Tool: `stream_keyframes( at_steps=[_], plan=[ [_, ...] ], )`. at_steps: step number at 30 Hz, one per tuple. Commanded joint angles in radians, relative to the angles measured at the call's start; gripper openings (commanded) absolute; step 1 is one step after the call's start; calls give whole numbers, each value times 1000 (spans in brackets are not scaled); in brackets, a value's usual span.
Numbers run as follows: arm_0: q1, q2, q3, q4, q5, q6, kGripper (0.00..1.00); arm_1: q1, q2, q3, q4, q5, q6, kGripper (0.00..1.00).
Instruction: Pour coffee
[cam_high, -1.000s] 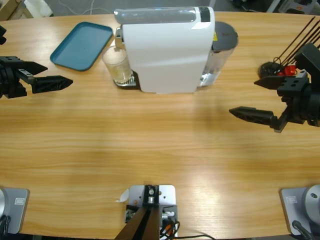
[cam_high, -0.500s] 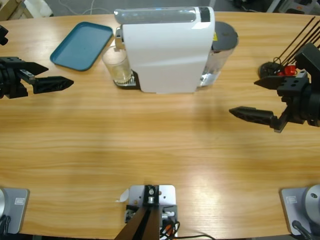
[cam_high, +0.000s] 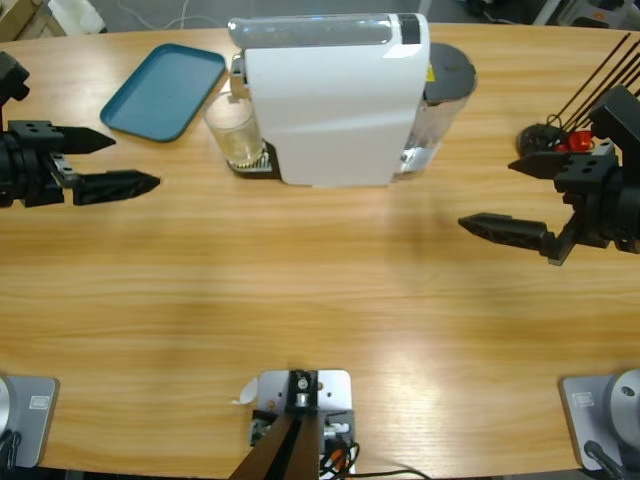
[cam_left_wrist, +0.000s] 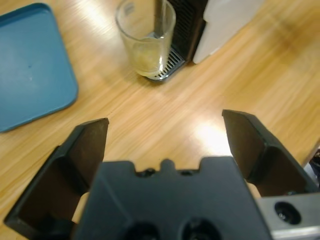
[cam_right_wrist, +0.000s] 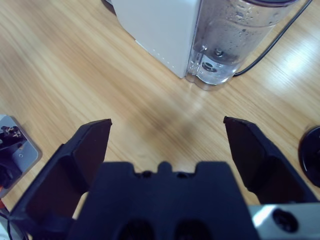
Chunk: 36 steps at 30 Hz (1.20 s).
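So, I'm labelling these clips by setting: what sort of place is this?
Probably a robotics lab bench staged as a coffee corner: a long wooden table with a white coffee machine, a glass under its spout, a teal tray, and two robot grippers at the sides.

Both grippers are matte black: the left gripper (cam_left_wrist: 165, 145) and right gripper (cam_right_wrist: 167, 145) each have a blocky moulded body with two round screw recesses and two thick, hollow-backed, wedge-shaped jaws. A silver-grey plate with a screw hole flanks each body.
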Motion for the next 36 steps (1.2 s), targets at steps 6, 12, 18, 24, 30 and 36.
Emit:
stream_keyframes(
  at_steps=[6, 12, 18, 24, 30, 36],
  plan=[
    [-15, -30, 61, -31, 7, 39, 996, 10, -5, 38, 0, -6, 13, 991],
    [-15, -24, 65, -43, 8, 40, 996, 10, -5, 38, 0, -6, 13, 991],
    [-15, -18, 66, -48, 9, 38, 996, 10, -3, 38, 0, -6, 13, 991],
    [-15, -18, 70, -54, 22, 32, 996, 10, -1, 38, 0, -6, 13, 991],
    [-15, -21, 82, -76, 50, 17, 996, 10, 3, 38, 0, -6, 13, 991],
    [-16, -20, 89, -88, 67, 11, 996, 10, 6, 38, -2, -6, 13, 991]
  ],
)
